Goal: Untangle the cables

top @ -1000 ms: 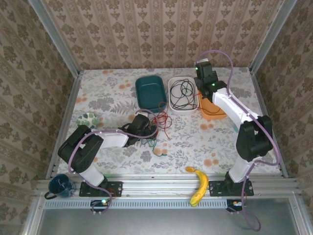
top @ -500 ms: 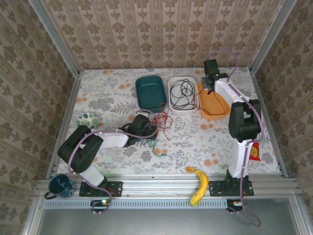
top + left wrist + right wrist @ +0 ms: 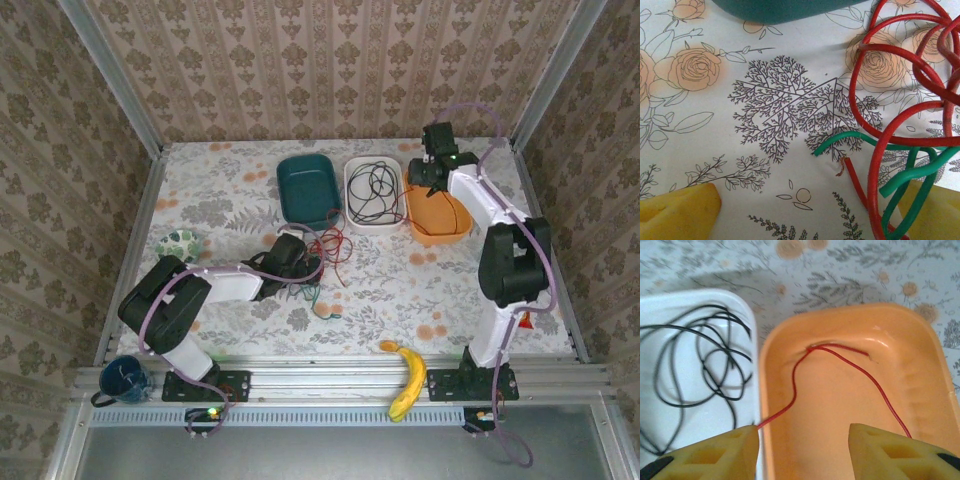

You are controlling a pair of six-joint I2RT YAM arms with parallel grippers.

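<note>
bench [image 3: 400, 290]: draped in a floral cloth, carrying 3 trays in a row toward 12 o'clock
right arm [image 3: 490, 215]: reaching from its base at 5 o'clock out to 2 o'clock, wrist over the far end of the orange tray
left arm [image 3: 215, 285]: lying low from 7 o'clock toward the centre, wrist at the coloured tangle
teal tray [image 3: 300, 195]: at 11 o'clock, first in the row
white tray [image 3: 352, 215]: at 12 o'clock, holding the black cable
orange tray [image 3: 430, 238]: at 1 o'clock, touching the white tray's side
banana [image 3: 405, 378]: at 5 o'clock on the near rail
blue mug [image 3: 125, 378]: at 7 o'clock, beside the left base
patterned bowl [image 3: 182, 243]: at 9 o'clock
left jaws: released, fingers [image 3: 675, 210] spread wide over the cloth, red and green strands lying by the 3 o'clock finger
right jaws: released, fingers [image 3: 705, 455] well apart above the orange tray, nothing clamped between
red cable [image 3: 871, 195]: looped at bench centre, just near of the teal tray
black cable [image 3: 375, 185]: loosely coiled inside the white tray
green cable [image 3: 837, 141]: threaded through the red loops, loose end on the cloth
thin red wire [image 3: 840, 352]: draped inside the orange tray, 1 end meeting the 9 o'clock fingertip
</note>
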